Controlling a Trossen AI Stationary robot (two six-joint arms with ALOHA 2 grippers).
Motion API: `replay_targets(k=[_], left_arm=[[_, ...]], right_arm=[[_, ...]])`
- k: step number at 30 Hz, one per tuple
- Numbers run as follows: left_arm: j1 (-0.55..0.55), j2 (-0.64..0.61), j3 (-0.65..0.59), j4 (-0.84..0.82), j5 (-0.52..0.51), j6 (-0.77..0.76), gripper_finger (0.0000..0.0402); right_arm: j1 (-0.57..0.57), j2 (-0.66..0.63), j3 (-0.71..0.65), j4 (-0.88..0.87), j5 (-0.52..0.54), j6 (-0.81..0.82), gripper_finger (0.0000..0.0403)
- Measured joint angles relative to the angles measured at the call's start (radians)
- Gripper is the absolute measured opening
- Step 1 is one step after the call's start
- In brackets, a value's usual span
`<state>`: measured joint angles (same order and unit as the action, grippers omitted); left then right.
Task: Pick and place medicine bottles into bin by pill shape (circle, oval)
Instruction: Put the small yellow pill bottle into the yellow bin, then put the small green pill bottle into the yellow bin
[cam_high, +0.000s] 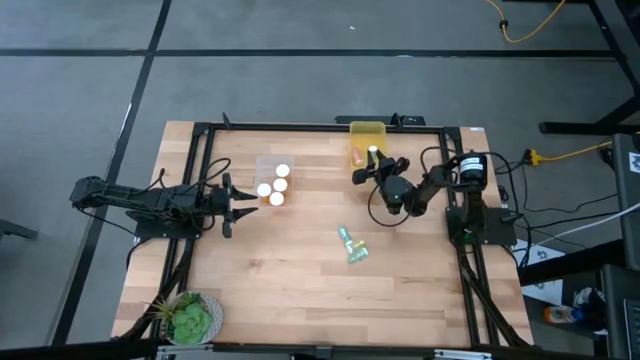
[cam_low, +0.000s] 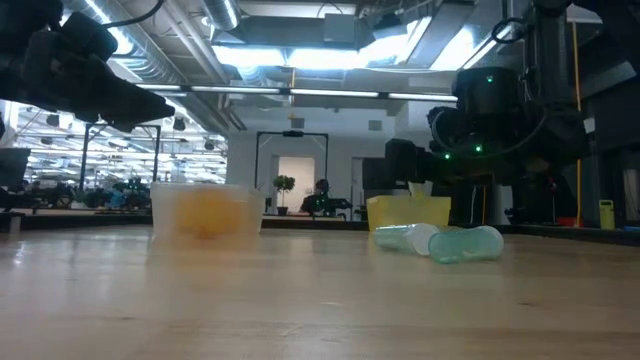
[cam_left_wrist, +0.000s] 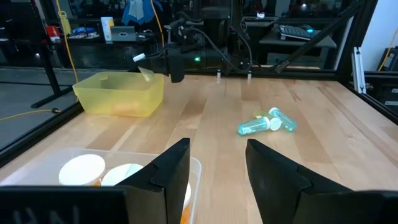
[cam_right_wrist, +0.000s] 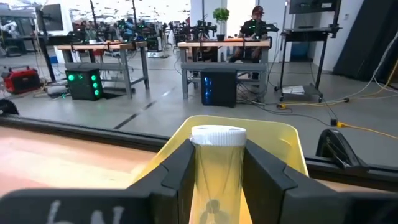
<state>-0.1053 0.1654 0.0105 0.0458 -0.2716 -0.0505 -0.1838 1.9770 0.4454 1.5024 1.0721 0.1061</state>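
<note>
Upright yellowish bottle (cam_right_wrist: 217, 168) over yellow bin (cam_right_wrist: 292, 149)

Four white-capped orange bottles (cam_high: 275, 186) stood upright in the clear bin (cam_high: 262, 163), caps up. Two slim teal-green bottles (cam_high: 352, 245) lay on their sides, touching, mid-table. One pale yellowish bottle with white cap (cam_right_wrist: 217, 168) was upright between the right gripper's (cam_right_wrist: 217, 186) fingers over the yellow bin (cam_high: 366, 130).
</note>
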Motion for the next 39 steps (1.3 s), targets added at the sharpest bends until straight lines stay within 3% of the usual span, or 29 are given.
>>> replay_targets(k=[6, 18, 26, 34, 39], left_arm=[[0.000, 0.000, 0.000, 0.000, 0.000, 0.000, 0.0149], [0.000, 0.000, 0.000, 0.000, 0.000, -0.001, 0.0149], [0.000, 0.000, 0.000, 0.000, 0.000, -0.002, 0.0149], [0.000, 0.000, 0.000, 0.000, 0.000, -0.001, 0.0149], [0.000, 0.000, 0.000, 0.000, 0.000, 0.000, 0.0149]], right_arm=[[-0.025, 0.000, 0.000, -0.002, -0.041, -0.002, 0.0124], [-0.034, 0.000, 0.000, -0.001, -0.063, 0.020, 0.0205], [-0.022, -0.035, 0.000, 0.059, -0.062, -0.064, 0.0215], [0.168, -0.208, -0.003, -0.073, -0.087, -0.072, 0.0215], [0.341, -0.304, -0.003, -0.319, -0.114, 0.103, 0.0215]])
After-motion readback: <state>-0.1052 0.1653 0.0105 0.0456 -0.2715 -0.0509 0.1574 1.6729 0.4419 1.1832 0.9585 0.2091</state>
